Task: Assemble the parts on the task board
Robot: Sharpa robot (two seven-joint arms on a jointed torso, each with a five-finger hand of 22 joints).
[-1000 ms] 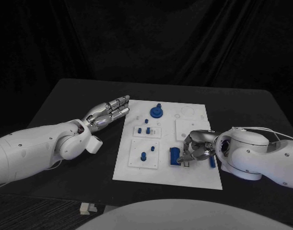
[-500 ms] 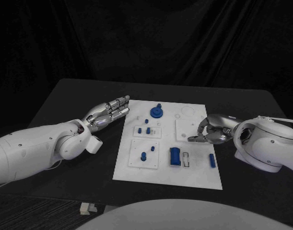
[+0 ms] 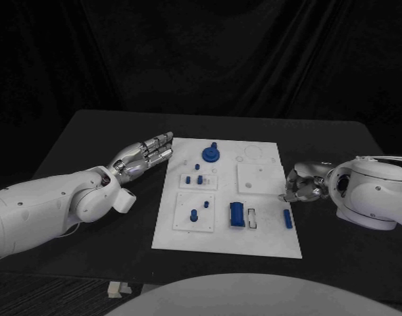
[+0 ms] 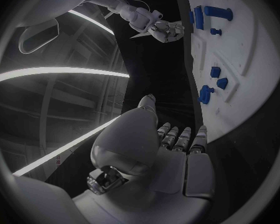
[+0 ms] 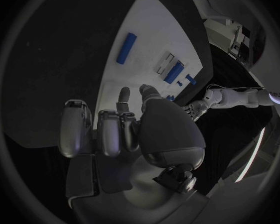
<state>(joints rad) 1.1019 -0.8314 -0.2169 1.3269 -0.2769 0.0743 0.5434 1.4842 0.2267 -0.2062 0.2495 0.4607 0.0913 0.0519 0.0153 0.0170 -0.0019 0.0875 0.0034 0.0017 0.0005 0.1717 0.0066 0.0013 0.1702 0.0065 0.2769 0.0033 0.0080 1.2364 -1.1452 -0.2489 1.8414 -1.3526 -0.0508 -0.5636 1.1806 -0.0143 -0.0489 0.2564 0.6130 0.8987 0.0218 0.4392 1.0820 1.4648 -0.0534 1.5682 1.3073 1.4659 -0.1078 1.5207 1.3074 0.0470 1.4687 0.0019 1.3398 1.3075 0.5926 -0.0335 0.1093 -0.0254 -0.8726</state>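
The white task board [image 3: 262, 237] lies in the middle of the table. On it are a round blue piece with a peg [image 3: 211, 155], small blue pieces [image 3: 194, 179], a blue peg piece [image 3: 194, 214], a blue block [image 3: 237, 214] and a slim blue bar [image 3: 288, 218]. My left hand [image 3: 146, 157] hovers beside the board's left edge, fingers straight and close together, holding nothing. My right hand [image 3: 305, 184] sits at the board's right edge, fingers loosely bent, with nothing in it. The right wrist view shows the bar [image 5: 126, 48] and block [image 5: 173, 73] beyond my right hand [image 5: 127, 129].
The black table [image 3: 97, 131] extends around the board on every side, with dark curtains behind it. In the left wrist view the board [image 4: 246, 59] runs alongside my left hand [image 4: 177, 149], and my right hand [image 4: 165, 30] shows at its far side.
My right hand has drawn back from the board's lower part to its right edge, and the slim blue bar now lies uncovered on the board. The left hand has stayed still.
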